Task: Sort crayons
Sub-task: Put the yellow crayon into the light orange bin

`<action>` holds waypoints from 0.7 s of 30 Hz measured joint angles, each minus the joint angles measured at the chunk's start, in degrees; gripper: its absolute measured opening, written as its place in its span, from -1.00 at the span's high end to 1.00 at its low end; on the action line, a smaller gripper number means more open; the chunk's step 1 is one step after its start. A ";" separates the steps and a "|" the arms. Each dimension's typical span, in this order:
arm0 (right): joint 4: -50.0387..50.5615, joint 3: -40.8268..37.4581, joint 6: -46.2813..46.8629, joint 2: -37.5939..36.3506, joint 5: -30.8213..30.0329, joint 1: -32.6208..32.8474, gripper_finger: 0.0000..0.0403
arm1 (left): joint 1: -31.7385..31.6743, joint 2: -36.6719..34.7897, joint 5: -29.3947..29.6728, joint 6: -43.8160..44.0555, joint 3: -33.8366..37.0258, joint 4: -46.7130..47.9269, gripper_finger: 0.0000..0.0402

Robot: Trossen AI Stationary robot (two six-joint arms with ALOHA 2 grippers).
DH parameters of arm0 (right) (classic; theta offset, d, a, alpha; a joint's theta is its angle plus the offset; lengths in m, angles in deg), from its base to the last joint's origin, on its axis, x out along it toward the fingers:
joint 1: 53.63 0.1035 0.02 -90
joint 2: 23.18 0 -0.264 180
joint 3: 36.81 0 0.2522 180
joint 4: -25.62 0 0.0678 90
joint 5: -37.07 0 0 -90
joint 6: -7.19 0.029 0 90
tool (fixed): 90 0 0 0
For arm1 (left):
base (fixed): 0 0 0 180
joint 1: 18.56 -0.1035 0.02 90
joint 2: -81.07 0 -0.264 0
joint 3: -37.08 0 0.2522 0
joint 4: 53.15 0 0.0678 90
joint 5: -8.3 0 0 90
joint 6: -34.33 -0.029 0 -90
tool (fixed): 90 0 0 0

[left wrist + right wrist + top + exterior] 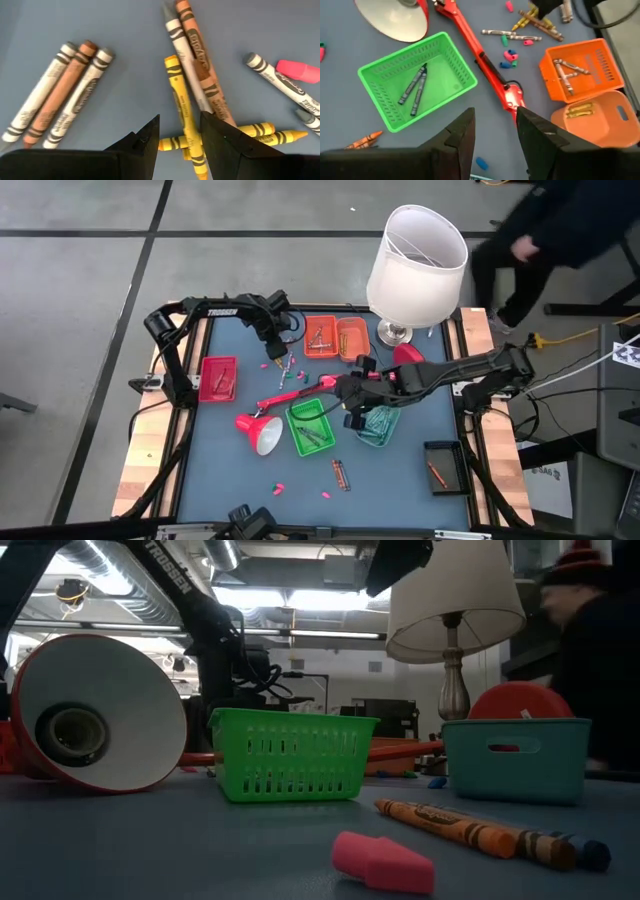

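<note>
Loose crayons lie on the blue table top beneath my left gripper (180, 125) at the far middle (272, 358). The gripper is open and points down. Its fingers stand on either side of a yellow crayon (179, 97), which lies flat across two more yellow ones (250, 132). A grey (181, 62) and a brown crayon (200, 55) lie beside it, and three more (55, 102) lie off to one side. My right gripper (492, 130) hangs open and empty above the table's middle (348, 398). Below it lie the red lamp arm (485, 65) and the green basket (455, 55).
A green basket (308, 425) holds two dark crayons (415, 90). Two orange baskets (322, 337) (352, 338), a teal one (378, 425), a red one (218, 377) and a black tray (445, 465) stand around. A white-shaded lamp (415, 265) stands at the far edge. Pink erasers (385, 862) and crayons (470, 830) lie near the front. A person (560, 230) is beyond the far right corner.
</note>
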 joint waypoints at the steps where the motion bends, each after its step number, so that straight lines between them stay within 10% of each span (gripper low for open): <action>1: 0.17 0.00 0.01 -0.24 -0.22 0.00 0.30 | 0.06 0.02 0.02 0.02 0.00 0.06 0.38; 21: 1.37 0.02 0.00 -3.09 -0.72 0.02 0.30 | 0.43 0.30 3.26 0.02 0.00 -0.94 0.87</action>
